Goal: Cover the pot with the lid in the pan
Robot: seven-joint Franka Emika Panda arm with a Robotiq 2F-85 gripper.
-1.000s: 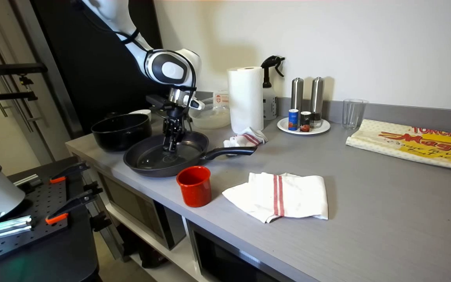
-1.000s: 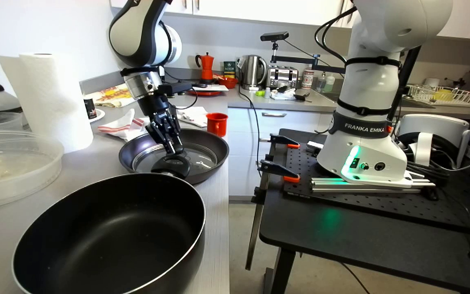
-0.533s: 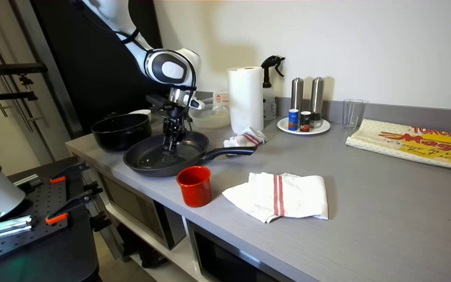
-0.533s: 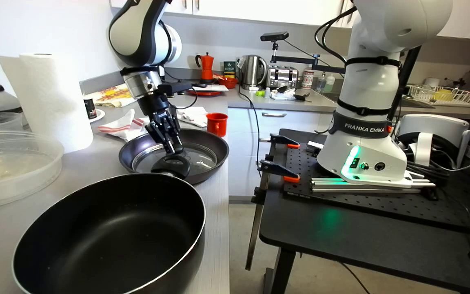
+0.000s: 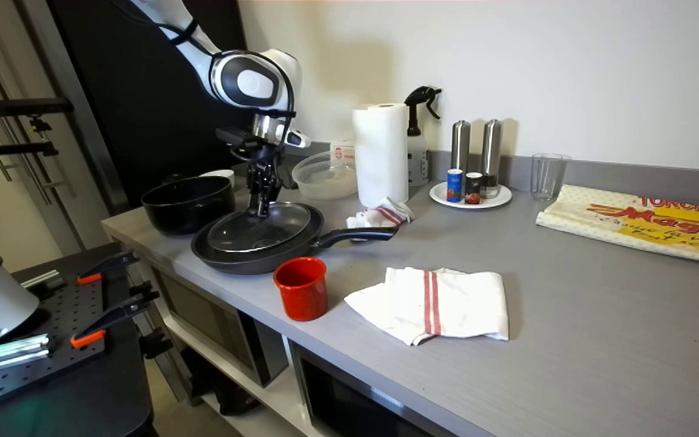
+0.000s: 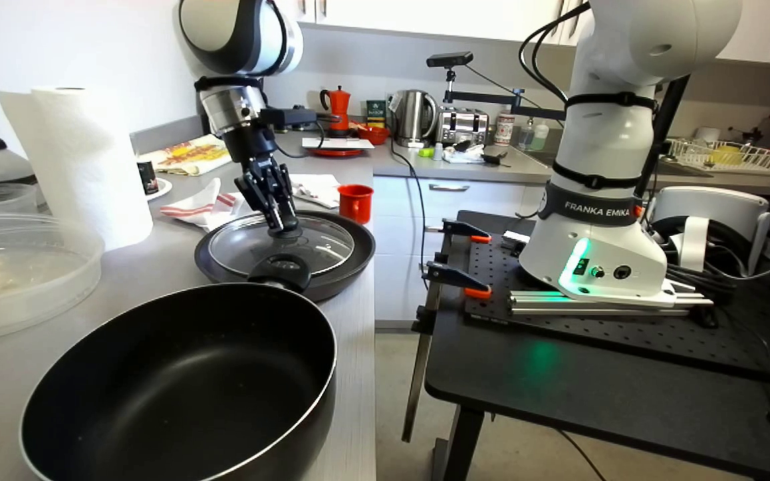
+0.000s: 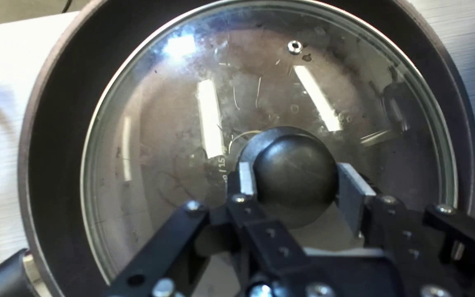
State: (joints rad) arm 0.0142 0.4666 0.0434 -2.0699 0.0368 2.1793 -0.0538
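The lid is glass with a metal rim and a round black knob [image 7: 295, 165]. My gripper [image 5: 259, 212] is shut on that knob, one pad on each side of it. The lid [image 5: 243, 238] hangs just above the frying pan [image 5: 246, 266], slightly tilted in an exterior view. The lid [image 6: 323, 247] and pan [image 6: 348, 270] also show in an exterior view, with the pan's rim outside the lid. The black pot [image 5: 189, 212] stands uncovered beside the pan, away from the pan's handle. Its empty inside [image 6: 178, 387] shows in an exterior view.
A red mug [image 5: 301, 290] stands close to the pan, near the counter's front edge. The pan's handle [image 5: 355, 235] points towards a crumpled cloth [image 5: 380, 215]. A paper towel roll [image 5: 381, 155] and a clear plastic bowl [image 5: 325, 179] stand behind. The pot's handle [image 6: 283, 269] sticks up beside the pan.
My gripper has risen with the lid held by its knob. The lid has come up from inside the pan to above its rim. The pan and pot have not moved.
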